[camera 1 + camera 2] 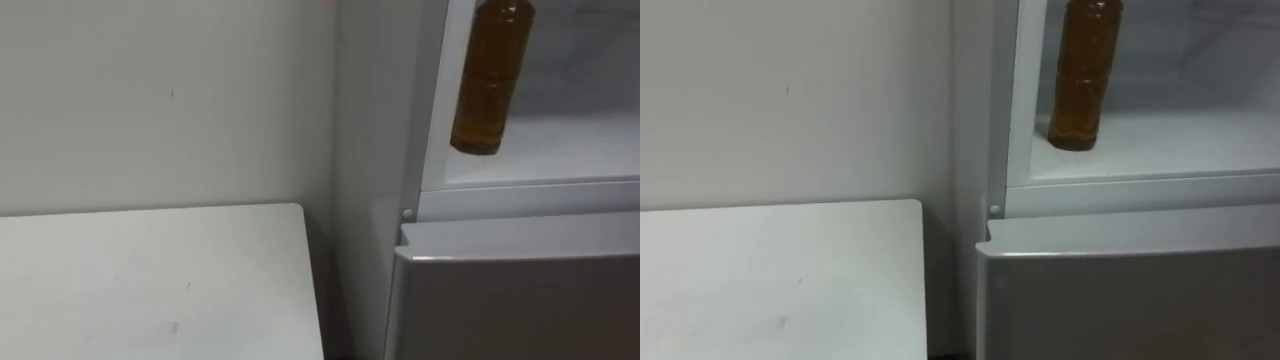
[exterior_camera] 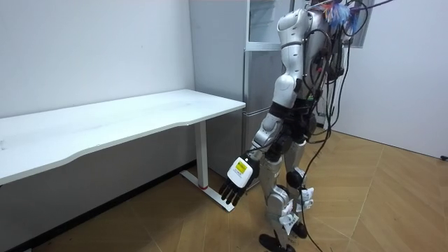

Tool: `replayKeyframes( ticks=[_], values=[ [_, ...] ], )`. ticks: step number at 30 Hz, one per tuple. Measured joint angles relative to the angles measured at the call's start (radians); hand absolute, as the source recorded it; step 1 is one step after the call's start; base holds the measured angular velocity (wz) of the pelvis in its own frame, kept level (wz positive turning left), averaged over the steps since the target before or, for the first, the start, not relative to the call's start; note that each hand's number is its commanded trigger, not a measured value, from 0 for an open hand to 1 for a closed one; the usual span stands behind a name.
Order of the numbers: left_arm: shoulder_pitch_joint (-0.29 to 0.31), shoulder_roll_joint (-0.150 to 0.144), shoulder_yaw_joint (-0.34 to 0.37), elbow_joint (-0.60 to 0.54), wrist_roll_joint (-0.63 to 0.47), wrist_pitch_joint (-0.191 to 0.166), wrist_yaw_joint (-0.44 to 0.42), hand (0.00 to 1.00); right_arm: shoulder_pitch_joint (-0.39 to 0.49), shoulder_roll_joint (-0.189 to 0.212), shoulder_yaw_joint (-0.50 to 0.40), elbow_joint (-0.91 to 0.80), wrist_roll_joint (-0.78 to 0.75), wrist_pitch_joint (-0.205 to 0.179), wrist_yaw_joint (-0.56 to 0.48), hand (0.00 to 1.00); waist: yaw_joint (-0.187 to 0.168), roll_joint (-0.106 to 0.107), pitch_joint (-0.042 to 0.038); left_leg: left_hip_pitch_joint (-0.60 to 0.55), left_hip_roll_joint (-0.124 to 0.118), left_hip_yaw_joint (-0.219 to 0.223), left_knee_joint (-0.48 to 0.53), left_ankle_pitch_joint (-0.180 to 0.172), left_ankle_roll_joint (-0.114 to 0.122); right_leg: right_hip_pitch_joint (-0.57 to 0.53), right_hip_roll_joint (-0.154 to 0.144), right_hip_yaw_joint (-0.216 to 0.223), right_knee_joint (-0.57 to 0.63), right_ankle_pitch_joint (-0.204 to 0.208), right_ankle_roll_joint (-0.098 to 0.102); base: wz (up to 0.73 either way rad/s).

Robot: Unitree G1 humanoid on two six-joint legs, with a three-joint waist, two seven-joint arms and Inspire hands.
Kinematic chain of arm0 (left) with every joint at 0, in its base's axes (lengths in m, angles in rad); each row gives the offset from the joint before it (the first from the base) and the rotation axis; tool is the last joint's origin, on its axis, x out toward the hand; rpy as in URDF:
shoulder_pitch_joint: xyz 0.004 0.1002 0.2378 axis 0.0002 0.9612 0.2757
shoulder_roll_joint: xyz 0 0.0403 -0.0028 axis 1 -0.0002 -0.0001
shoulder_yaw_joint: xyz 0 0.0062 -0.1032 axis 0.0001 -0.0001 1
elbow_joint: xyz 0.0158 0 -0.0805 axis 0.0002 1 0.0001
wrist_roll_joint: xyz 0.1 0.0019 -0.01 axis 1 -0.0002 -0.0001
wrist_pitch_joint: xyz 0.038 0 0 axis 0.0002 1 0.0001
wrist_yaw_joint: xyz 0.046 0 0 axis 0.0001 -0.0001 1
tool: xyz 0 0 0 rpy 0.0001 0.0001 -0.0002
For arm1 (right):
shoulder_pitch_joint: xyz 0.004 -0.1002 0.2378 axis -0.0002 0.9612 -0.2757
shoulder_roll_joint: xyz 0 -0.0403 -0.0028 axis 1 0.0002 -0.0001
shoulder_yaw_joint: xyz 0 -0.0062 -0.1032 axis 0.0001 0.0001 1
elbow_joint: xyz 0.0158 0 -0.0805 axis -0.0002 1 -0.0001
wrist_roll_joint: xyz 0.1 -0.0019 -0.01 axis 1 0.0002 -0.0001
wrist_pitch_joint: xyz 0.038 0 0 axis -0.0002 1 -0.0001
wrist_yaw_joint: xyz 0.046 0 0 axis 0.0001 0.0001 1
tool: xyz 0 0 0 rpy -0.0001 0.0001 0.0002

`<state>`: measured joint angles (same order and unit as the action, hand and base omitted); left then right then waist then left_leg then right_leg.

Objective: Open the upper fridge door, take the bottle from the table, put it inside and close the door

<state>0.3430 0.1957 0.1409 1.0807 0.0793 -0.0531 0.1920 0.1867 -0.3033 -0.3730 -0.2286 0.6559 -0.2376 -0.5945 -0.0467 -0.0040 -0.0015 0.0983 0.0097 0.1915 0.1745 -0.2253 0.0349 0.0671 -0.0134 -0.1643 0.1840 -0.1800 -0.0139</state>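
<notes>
I see the bottle [image 1: 487,85]: clear plastic, filled with amber-brown liquid, body ribbed in bands, a slightly darker ring at the base. Its neck runs off the top edge, so I can't read the cap. It's upright, lined up with the frame edge beside it. It sits inside the upper fridge [image 1: 560,150], at the front left of the compartment, just beside the left frame. The base is low over the white compartment floor; I can't tell whether it touches. The upper fridge is open, with a white interior, bare floor, pale back wall and a white front rim along the bottom.
</notes>
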Motion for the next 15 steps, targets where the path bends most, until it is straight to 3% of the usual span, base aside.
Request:
replayKeyframes(
  ticks=[4, 15],
  values=[
    [0.001, -0.001, 0.000, 0.000, 0.001, 0.000, 0.000, 0.00, 0.000, 0.008, 0.000, 0.034, 0.061, 0.001, 0.014, 0.00, 0.000, 0.006, -0.0015, 0.001, -0.002, -0.001, -0.004, 0.000, 0.000, 0.001, 0.002, 0.000, 0.001, -0.002, 0.001, 0.00],
    [0.011, -0.005, -0.003, -0.001, 0.002, 0.009, -0.001, 0.00, 0.080, 0.014, 0.003, 0.158, 0.126, 0.019, 0.027, 0.00, -0.001, -0.003, 0.0005, 0.004, -0.002, 0.002, -0.005, 0.000, 0.000, 0.000, -0.003, 0.001, 0.013, -0.004, 0.001, 0.00]
  ],
)
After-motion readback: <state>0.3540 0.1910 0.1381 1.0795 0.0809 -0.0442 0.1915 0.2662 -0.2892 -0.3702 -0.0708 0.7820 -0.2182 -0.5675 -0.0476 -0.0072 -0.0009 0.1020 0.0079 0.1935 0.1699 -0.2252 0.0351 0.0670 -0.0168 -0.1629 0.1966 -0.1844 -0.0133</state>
